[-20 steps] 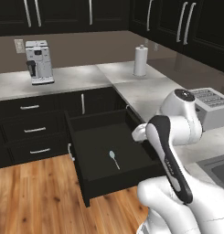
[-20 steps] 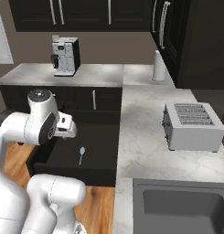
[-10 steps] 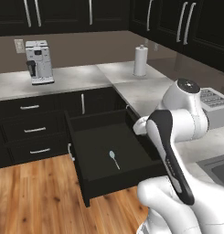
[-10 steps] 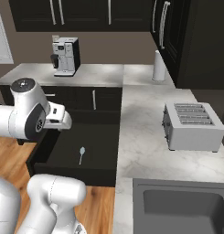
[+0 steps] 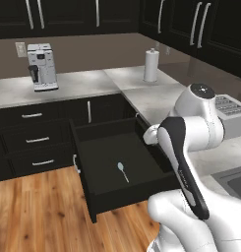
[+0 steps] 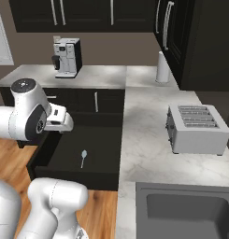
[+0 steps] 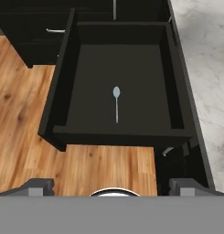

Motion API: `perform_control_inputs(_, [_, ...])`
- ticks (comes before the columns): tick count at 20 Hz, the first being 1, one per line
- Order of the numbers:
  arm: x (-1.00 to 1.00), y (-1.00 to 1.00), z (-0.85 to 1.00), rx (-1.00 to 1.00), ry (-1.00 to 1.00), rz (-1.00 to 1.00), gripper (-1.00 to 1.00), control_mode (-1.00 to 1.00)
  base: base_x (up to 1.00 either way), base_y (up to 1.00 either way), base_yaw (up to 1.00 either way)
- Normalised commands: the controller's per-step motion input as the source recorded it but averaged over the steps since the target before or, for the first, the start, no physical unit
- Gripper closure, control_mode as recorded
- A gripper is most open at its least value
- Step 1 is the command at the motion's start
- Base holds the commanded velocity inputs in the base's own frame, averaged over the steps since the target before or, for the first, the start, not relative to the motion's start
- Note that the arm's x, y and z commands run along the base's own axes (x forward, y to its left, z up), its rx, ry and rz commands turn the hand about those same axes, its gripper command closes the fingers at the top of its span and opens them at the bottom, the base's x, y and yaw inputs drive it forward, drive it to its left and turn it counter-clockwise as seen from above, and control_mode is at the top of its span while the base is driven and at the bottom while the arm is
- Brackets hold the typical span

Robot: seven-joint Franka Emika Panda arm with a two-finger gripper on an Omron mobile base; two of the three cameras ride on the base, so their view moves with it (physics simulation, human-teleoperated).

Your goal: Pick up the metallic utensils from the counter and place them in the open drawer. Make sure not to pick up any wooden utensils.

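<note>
Spoon (image 7: pixel 116 101) flat in open drawer (image 7: pixel 63 82), below empty end effector (image 7: pixel 111 185).

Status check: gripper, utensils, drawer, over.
Gripper open, empty, above the drawer. Spoon lies flat on the drawer floor. Drawer open, nothing in the way.

Spoon (image 5: pixel 122 171) lying inside open black drawer (image 5: pixel 91 172).

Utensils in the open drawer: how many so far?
1. A spoon lies on the floor of the drawer, near its middle, bowl toward the back. No knife is visible there; the near front wall may hide a strip of floor.
</note>
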Motion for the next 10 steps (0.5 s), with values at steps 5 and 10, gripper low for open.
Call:
perform_control_inputs(5, [-0.02,0.00,0.00,0.00,0.00,0.00,-1.00,1.00,-0.06,0.00,0.00])
perform_control_inputs(10, [0.00,0.00,0.00,0.00,0.00,0.00,-1.00,1.00,-0.91,0.00,0.00])
